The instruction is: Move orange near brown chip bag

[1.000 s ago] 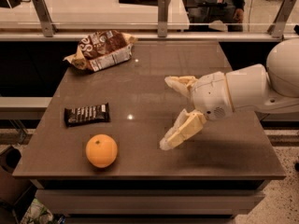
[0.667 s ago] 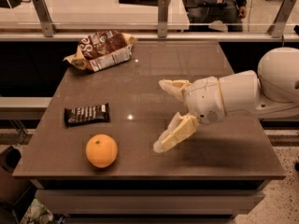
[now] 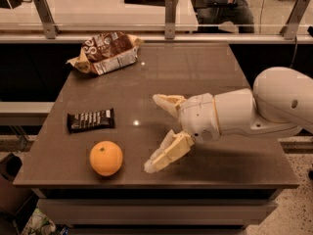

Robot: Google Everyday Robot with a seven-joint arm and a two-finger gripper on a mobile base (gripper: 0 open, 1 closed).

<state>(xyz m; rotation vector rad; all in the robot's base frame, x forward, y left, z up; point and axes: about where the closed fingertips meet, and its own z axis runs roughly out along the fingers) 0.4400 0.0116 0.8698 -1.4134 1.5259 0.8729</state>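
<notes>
On the brown table (image 3: 205, 72) in your single camera view, the orange (image 3: 105, 158) is sitting near the front left corner, upright with its small dark stem dimple facing up. It is resting alone on the surface, with nothing touching it.

Just behind the orange, a small flat dark candy bar (image 3: 91, 120) is lying with its long side running left to right, close to the fruit but apart from it.

At the far left of the table, the brown chip bag (image 3: 105, 52) is lying crumpled on its side, showing you white lettering and a white label. It is sitting well apart from the orange, with the candy bar lying between the two.

Your gripper (image 3: 152, 133) is hanging over the middle front of the table, to the right of the orange and pointing left toward it. Its two pale fingers (image 3: 168, 152) are spreading wide apart and gripping nothing; one is pointing toward the back, while the other is angling down toward the front edge, its tip near the orange but not touching it. The white arm (image 3: 244, 111) is stretching in from the right side of the view.

Behind the table, a rail with metal posts (image 3: 170, 16) is running across the back.
</notes>
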